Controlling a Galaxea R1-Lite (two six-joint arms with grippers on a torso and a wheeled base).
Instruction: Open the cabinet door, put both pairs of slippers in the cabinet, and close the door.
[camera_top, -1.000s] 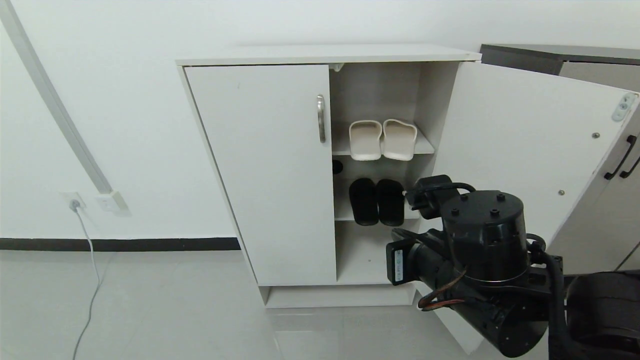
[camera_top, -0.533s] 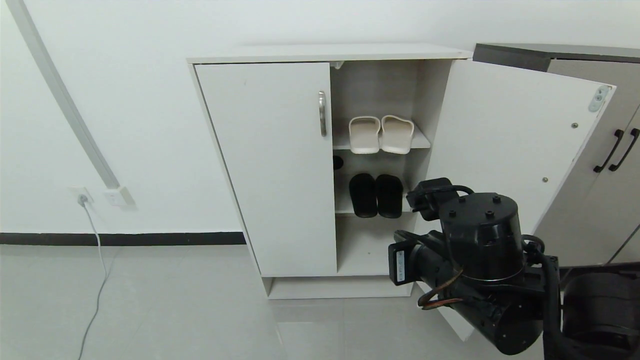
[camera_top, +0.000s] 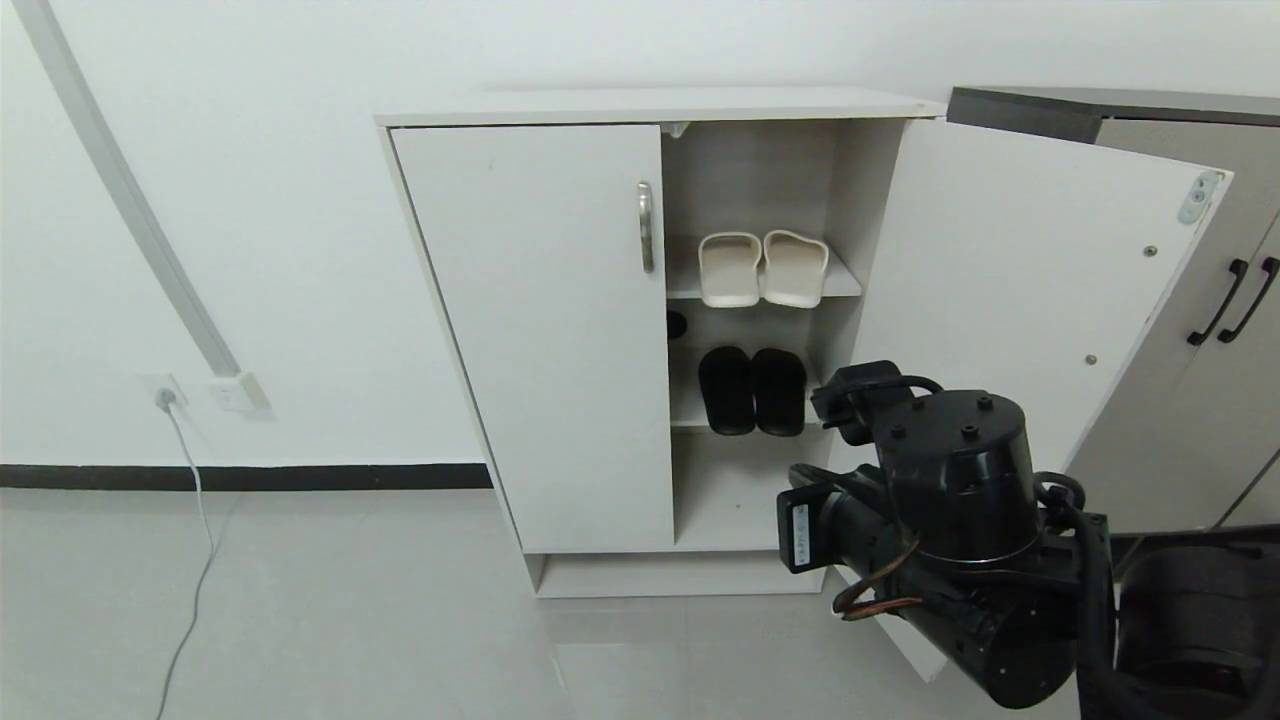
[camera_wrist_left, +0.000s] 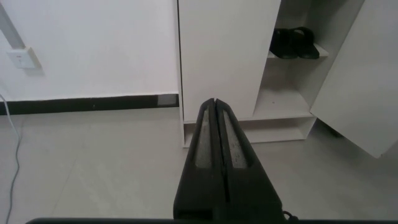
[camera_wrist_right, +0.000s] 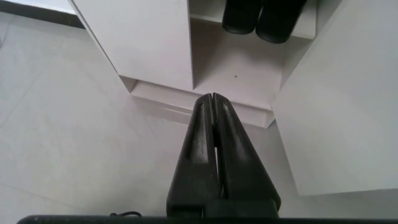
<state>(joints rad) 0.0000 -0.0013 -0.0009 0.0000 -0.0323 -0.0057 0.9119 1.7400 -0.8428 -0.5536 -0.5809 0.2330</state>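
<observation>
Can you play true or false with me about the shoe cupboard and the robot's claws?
1. In the cabinet, the white slippers sit on the shelf above the black slippers. True.
2. Both doors are shut. False: the right door stands open, and the left door is shut.
3. The right gripper holds a slipper. False: the right gripper is shut with nothing in it.
4. The left gripper is shut with nothing in it. True.
5. A cable hangs from the wall socket down to the floor. True.
</observation>
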